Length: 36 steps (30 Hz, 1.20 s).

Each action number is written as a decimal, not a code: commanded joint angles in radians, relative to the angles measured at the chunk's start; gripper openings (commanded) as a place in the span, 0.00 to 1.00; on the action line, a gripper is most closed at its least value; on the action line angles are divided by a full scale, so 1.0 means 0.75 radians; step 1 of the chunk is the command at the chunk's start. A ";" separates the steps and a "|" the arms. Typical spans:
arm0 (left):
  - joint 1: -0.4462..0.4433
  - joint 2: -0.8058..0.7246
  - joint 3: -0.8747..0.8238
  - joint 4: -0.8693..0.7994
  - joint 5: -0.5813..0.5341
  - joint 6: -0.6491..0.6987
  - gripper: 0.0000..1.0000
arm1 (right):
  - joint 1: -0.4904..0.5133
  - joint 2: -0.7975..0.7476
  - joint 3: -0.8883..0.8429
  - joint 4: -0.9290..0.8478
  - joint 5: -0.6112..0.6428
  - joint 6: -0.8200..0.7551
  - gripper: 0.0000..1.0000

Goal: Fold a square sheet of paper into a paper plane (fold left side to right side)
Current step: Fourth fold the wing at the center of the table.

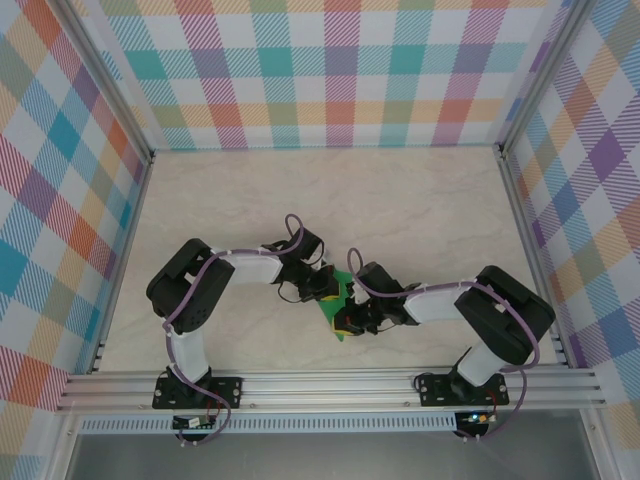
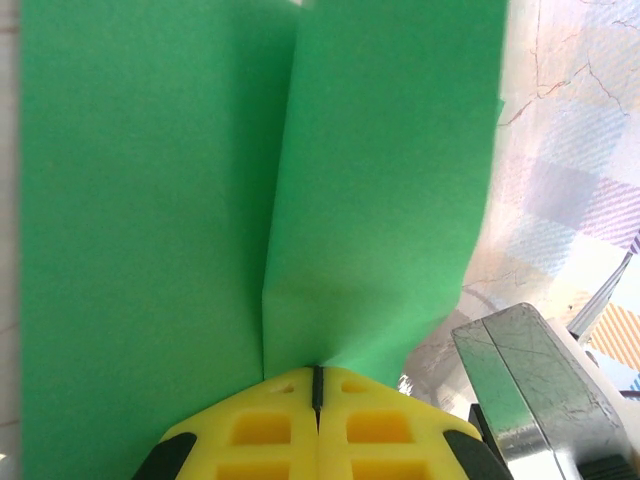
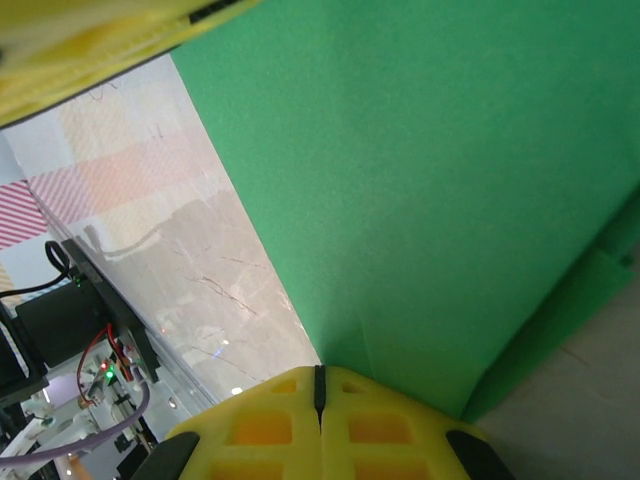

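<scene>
The green paper (image 1: 343, 293) is folded into a small narrow shape and held between both arms near the table's front middle. In the left wrist view the paper (image 2: 150, 200) shows two overlapping layers with a long crease. My left gripper (image 2: 318, 372) is shut, its yellow tips pinching the paper's lower end. The right wrist view shows a broad flat side of the paper (image 3: 430, 180), and my right gripper (image 3: 320, 375) is shut on its edge. From above, the left gripper (image 1: 328, 290) and right gripper (image 1: 352, 322) almost touch. A yellow finger of the left gripper (image 3: 90, 50) crosses the top left corner.
The marble table (image 1: 400, 200) is boxed in by checkered walls (image 1: 330, 70) at the back and sides. An aluminium rail (image 1: 330, 385) runs along the front edge by the arm bases. A metal bracket (image 2: 520, 380) sits close beside my left fingers.
</scene>
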 commanded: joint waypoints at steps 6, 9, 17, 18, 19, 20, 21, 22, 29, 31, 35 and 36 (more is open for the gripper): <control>-0.013 0.053 -0.022 -0.122 -0.120 0.028 0.00 | 0.072 0.016 -0.015 -0.276 0.124 -0.065 0.00; -0.011 0.052 -0.020 -0.126 -0.125 0.028 0.00 | 0.123 0.013 -0.010 -0.267 0.121 -0.047 0.00; -0.009 0.053 -0.023 -0.130 -0.128 0.031 0.00 | 0.167 -0.056 -0.086 -0.230 0.139 0.021 0.00; -0.009 0.054 -0.023 -0.130 -0.127 0.032 0.00 | 0.175 -0.063 -0.085 -0.236 0.143 0.021 0.00; -0.010 0.053 -0.023 -0.131 -0.127 0.030 0.00 | 0.180 -0.068 -0.083 -0.236 0.142 0.019 0.00; -0.009 0.054 -0.023 -0.131 -0.130 0.031 0.00 | 0.186 -0.070 -0.083 -0.238 0.140 0.019 0.00; -0.008 0.054 -0.023 -0.132 -0.130 0.031 0.00 | 0.191 -0.070 -0.081 -0.239 0.137 0.018 0.00; -0.008 0.053 -0.022 -0.132 -0.130 0.032 0.00 | 0.197 -0.069 -0.080 -0.240 0.136 0.018 0.00; -0.008 0.046 -0.022 -0.140 -0.134 0.033 0.00 | 0.213 -0.085 -0.090 -0.247 0.137 0.032 0.00; -0.008 0.048 -0.020 -0.143 -0.133 0.034 0.00 | 0.217 -0.095 -0.093 -0.248 0.139 0.034 0.00; -0.008 0.048 -0.020 -0.143 -0.135 0.034 0.00 | 0.229 -0.107 -0.101 -0.254 0.138 0.040 0.00; -0.008 0.047 -0.021 -0.144 -0.136 0.034 0.00 | 0.231 -0.106 -0.101 -0.257 0.138 0.038 0.00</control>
